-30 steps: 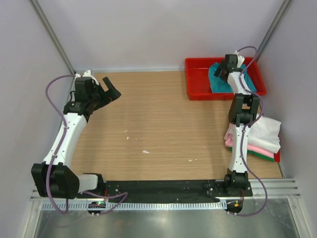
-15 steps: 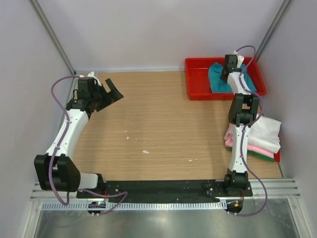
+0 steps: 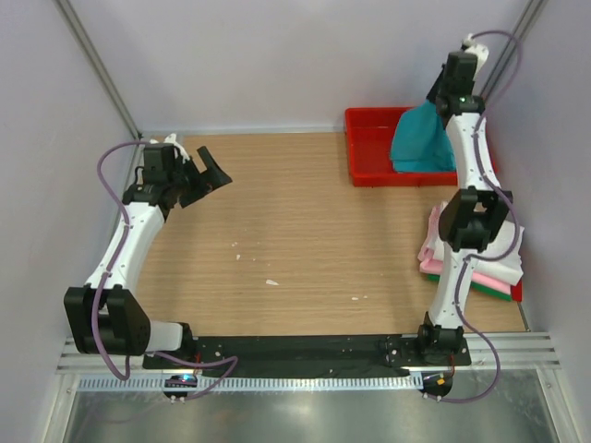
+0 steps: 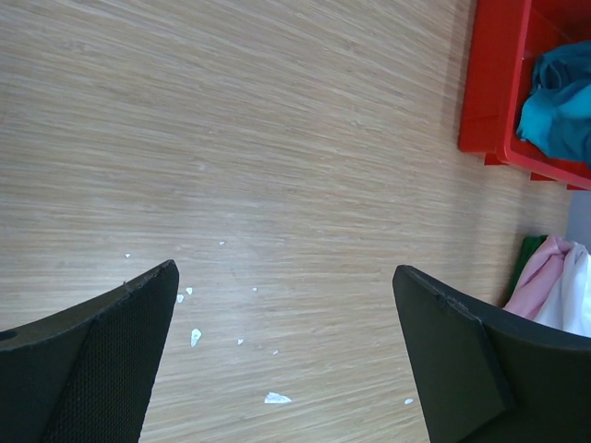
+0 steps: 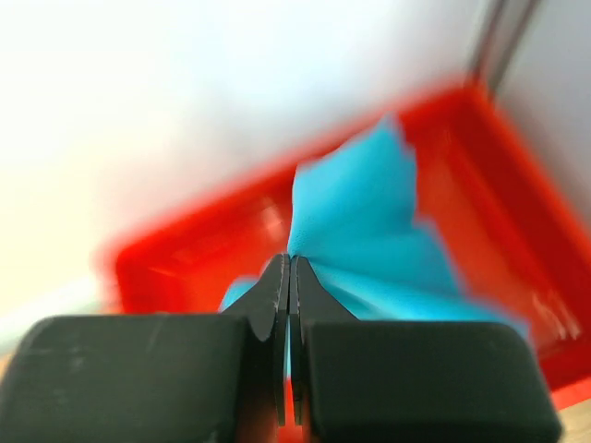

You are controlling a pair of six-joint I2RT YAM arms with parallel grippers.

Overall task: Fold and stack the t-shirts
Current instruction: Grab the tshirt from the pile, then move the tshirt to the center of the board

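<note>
A teal t-shirt (image 3: 420, 138) hangs in a peak out of the red tray (image 3: 367, 148) at the back right. My right gripper (image 3: 438, 100) is shut on the top of that cloth, raised above the tray. In the right wrist view the jaws (image 5: 290, 263) are pressed together on the teal t-shirt (image 5: 360, 217), blurred by motion. Folded white, pink and green t-shirts (image 3: 494, 258) lie stacked at the right edge. My left gripper (image 3: 214, 168) hangs open over the table's left side, holding nothing; the left wrist view shows its fingers (image 4: 102, 351) wide apart over bare wood.
Small white scraps (image 3: 271, 281) lie on the wooden table (image 3: 295, 231). The enclosure's grey walls stand close on both sides. The left wrist view also catches the red tray (image 4: 494, 83) and the edge of the folded stack (image 4: 554, 286).
My right gripper closed on the teal t-shirt in the tray and has lifted it upward, pulling the cloth into a peak. The left arm shifted slightly a second ago, then held still.
</note>
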